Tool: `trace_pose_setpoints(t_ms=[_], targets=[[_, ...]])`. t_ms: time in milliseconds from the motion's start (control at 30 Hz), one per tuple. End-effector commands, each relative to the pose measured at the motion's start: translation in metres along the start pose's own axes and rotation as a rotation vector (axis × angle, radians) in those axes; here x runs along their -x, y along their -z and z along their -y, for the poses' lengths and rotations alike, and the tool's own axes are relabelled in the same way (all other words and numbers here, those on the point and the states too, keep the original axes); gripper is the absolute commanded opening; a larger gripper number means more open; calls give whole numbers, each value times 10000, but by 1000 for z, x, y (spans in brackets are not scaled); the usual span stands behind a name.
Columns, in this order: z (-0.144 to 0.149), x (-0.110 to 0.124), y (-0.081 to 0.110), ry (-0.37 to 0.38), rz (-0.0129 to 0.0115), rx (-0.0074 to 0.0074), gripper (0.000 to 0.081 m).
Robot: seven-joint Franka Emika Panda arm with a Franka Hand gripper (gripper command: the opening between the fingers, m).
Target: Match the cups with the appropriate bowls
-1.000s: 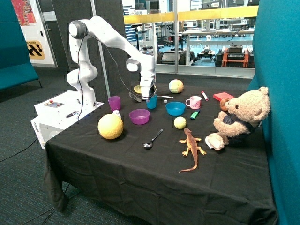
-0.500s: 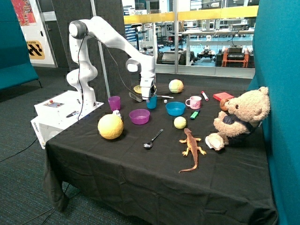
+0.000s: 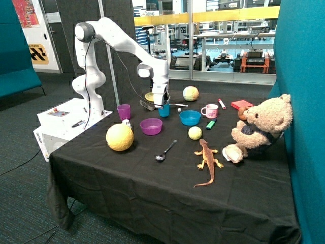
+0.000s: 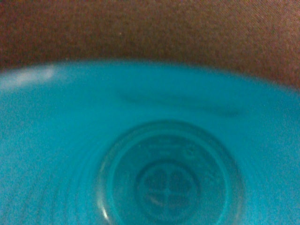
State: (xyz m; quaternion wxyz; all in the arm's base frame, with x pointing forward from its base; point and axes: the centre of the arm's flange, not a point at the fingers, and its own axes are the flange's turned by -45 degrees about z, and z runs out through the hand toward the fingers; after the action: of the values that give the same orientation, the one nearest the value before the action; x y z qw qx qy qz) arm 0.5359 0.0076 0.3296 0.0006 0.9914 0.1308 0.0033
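The teal-blue cup (image 3: pixel 164 110) stands on the black cloth between the yellow plate (image 3: pixel 149 96) and the blue bowl (image 3: pixel 190 118). My gripper (image 3: pixel 162 104) is right at its rim, above it. The wrist view looks straight down into the teal cup (image 4: pixel 168 178), which fills most of that view. The purple cup (image 3: pixel 123 111) stands apart near the table's edge by the robot base. The purple-magenta bowl (image 3: pixel 151 126) sits in front of the teal cup. Both bowls are empty.
A white-and-pink mug (image 3: pixel 210 111) and a green marker stand past the blue bowl. A large yellow ball (image 3: pixel 120 137), a small ball (image 3: pixel 195 133), a spoon (image 3: pixel 165 151), a toy lizard (image 3: pixel 207 160) and a teddy bear (image 3: pixel 259 127) lie nearer the front.
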Motion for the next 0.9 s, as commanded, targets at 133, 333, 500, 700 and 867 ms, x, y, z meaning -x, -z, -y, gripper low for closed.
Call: trace_pose_setpoints(t_ms=[133,333,500,700,867], targets=[[-8,7,2,-125,64,-20,0],[-12,6,11,-170,64,-20,0],[-14,1,22,-155,64,-20,0],[-15,-5,34,-104,64,-20,0],[-14,-20,45,-228,64,-20,0]])
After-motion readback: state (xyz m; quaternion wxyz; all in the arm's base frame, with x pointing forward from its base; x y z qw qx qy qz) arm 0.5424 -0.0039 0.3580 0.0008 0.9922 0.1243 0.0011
